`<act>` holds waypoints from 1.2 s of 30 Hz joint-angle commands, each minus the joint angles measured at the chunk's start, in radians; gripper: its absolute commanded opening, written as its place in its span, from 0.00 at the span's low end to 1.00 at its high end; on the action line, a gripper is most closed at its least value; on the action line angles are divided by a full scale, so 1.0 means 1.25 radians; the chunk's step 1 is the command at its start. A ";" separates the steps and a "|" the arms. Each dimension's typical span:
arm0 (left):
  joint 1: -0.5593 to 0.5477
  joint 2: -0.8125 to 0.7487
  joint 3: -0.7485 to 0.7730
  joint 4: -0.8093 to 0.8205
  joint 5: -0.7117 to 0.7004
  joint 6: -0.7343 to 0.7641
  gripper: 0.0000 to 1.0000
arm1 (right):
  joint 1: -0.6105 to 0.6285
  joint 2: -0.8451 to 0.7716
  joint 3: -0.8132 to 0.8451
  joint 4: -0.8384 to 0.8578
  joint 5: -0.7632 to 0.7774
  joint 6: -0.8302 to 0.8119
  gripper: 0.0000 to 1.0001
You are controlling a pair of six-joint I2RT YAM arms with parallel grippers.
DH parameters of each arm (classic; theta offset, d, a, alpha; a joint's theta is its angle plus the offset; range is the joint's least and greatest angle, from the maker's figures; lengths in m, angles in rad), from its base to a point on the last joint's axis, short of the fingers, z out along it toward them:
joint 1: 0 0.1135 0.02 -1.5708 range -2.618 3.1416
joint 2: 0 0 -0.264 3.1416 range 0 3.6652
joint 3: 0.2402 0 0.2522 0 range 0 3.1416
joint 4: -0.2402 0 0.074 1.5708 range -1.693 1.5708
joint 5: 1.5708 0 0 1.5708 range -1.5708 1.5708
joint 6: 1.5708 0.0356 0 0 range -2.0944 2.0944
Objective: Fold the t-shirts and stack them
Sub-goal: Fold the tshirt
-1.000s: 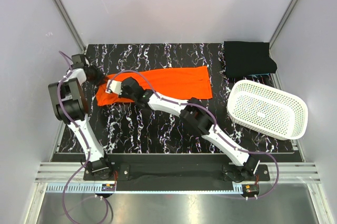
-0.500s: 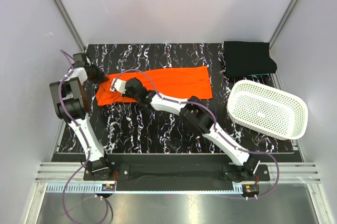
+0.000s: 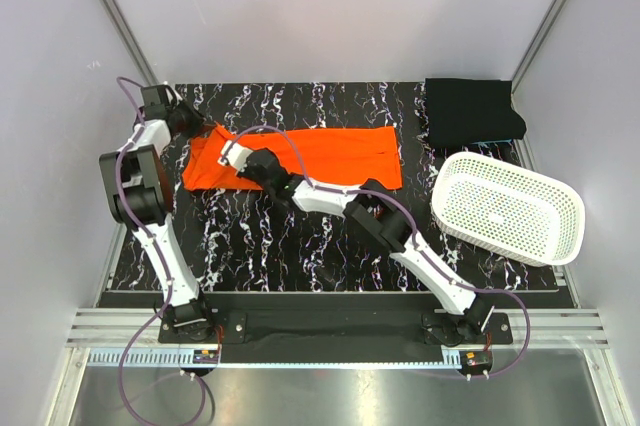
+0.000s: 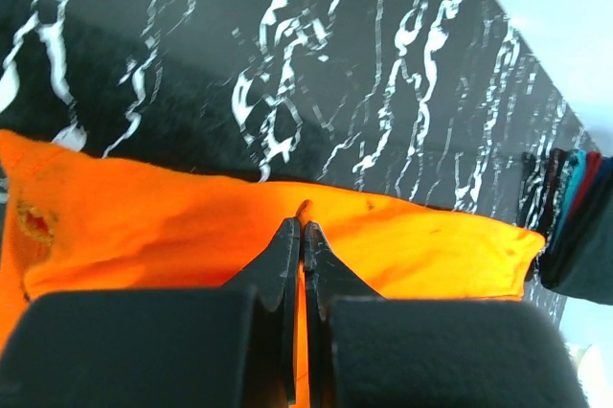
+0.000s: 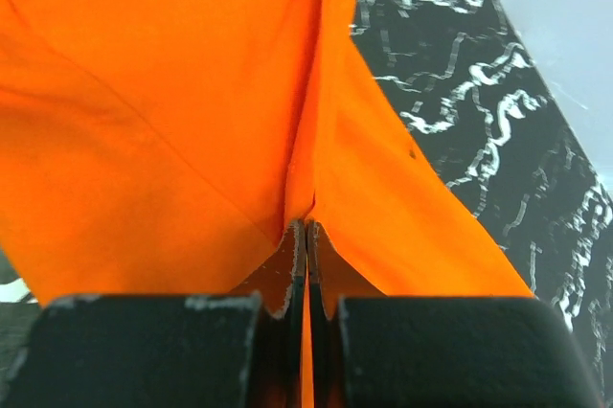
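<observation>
The orange t-shirt (image 3: 330,154) lies folded in a long strip across the middle of the black marbled table (image 3: 260,236). My left gripper (image 3: 207,130) is shut on the shirt's far left corner; in the left wrist view the fabric (image 4: 172,226) is pinched between the black fingers (image 4: 287,255). My right gripper (image 3: 228,154) is shut on the shirt's left edge a little nearer; in the right wrist view a fold of orange fabric (image 5: 172,92) runs into the closed fingers (image 5: 287,269). The black t-shirt (image 3: 472,111) lies folded at the back right corner.
A white perforated basket (image 3: 510,206) stands at the right of the table, just in front of the black shirt. Grey walls close in the table at the back and both sides. The right arm (image 3: 400,236) stretches diagonally across the table's middle.
Both grippers have moved away from me and slightly right, lifting the shirt's left end. The left end is still about as wide as before.
</observation>
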 commanded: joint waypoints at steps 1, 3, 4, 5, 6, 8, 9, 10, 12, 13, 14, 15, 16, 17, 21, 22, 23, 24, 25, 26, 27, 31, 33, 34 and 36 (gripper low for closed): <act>-0.003 0.016 0.034 0.076 0.042 -0.010 0.00 | -0.011 -0.077 -0.024 0.079 0.041 0.036 0.00; -0.005 0.027 0.033 0.100 0.059 -0.021 0.00 | -0.014 -0.078 -0.028 0.085 0.050 0.045 0.00; -0.006 0.034 0.036 0.107 0.067 -0.026 0.00 | -0.014 -0.080 -0.032 0.086 0.054 0.048 0.00; -0.005 0.038 0.039 0.116 0.075 -0.033 0.00 | -0.015 -0.081 -0.035 0.089 0.053 0.052 0.00; -0.006 0.049 0.042 0.121 0.091 -0.033 0.00 | -0.016 -0.083 -0.037 0.090 0.053 0.055 0.00; -0.008 0.062 0.052 0.124 0.107 -0.033 0.00 | -0.018 -0.086 -0.046 0.094 0.053 0.065 0.00; -0.010 0.063 0.052 0.126 0.106 -0.032 0.00 | -0.020 -0.088 -0.049 0.095 0.053 0.068 0.00; -0.010 0.064 0.050 0.124 0.102 -0.033 0.00 | -0.023 -0.088 -0.051 0.095 0.053 0.073 0.00; -0.010 0.069 0.049 0.124 0.097 -0.036 0.00 | -0.026 -0.089 -0.054 0.094 0.053 0.087 0.00; -0.010 0.070 0.049 0.123 0.096 -0.036 0.00 | -0.027 -0.089 -0.056 0.094 0.050 0.090 0.00; -0.010 0.073 0.050 0.116 0.095 -0.038 0.02 | -0.028 -0.091 -0.059 0.092 0.053 0.094 0.00; -0.010 0.079 0.051 0.111 0.094 -0.037 0.03 | -0.028 -0.089 -0.059 0.092 0.055 0.095 0.00; -0.010 0.083 0.056 0.107 0.094 -0.037 0.04 | -0.028 -0.089 -0.060 0.092 0.058 0.097 0.00; -0.010 0.084 0.057 0.107 0.095 -0.037 0.04 | -0.030 -0.089 -0.060 0.092 0.059 0.100 0.00; -0.011 0.094 0.062 0.106 0.097 -0.039 0.04 | -0.034 -0.092 -0.061 0.089 0.060 0.110 0.00; -0.010 0.096 0.067 0.105 0.095 -0.041 0.04 | -0.036 -0.092 -0.060 0.086 0.064 0.113 0.00; -0.010 0.101 0.069 0.100 0.095 -0.041 0.03 | -0.036 -0.092 -0.058 0.084 0.064 0.116 0.00; -0.010 0.102 0.072 0.099 0.097 -0.042 0.02 | -0.037 -0.093 -0.056 0.084 0.069 0.119 0.00; -0.012 0.104 0.076 0.099 0.099 -0.042 0.01 | -0.037 -0.094 -0.058 0.084 0.069 0.121 0.00; -0.011 0.104 0.074 0.099 0.101 -0.041 0.00 | -0.037 -0.096 -0.058 0.084 0.069 0.124 0.00; -0.011 0.102 0.074 0.097 0.105 -0.039 0.00 | -0.038 -0.097 -0.059 0.084 0.065 0.124 0.00; -0.010 0.095 0.077 0.082 0.111 -0.030 0.00 | -0.037 -0.107 -0.062 0.073 0.040 0.125 0.00; -0.010 0.091 0.096 0.039 0.110 -0.020 0.00 | -0.037 -0.119 -0.067 0.059 0.019 0.129 0.00; -0.011 0.090 0.105 -0.003 0.110 -0.009 0.00 | -0.037 -0.121 -0.069 0.053 0.014 0.130 0.00; -0.008 0.085 0.115 -0.033 0.111 -0.003 0.00 | -0.036 -0.131 -0.073 0.048 -0.001 0.130 0.00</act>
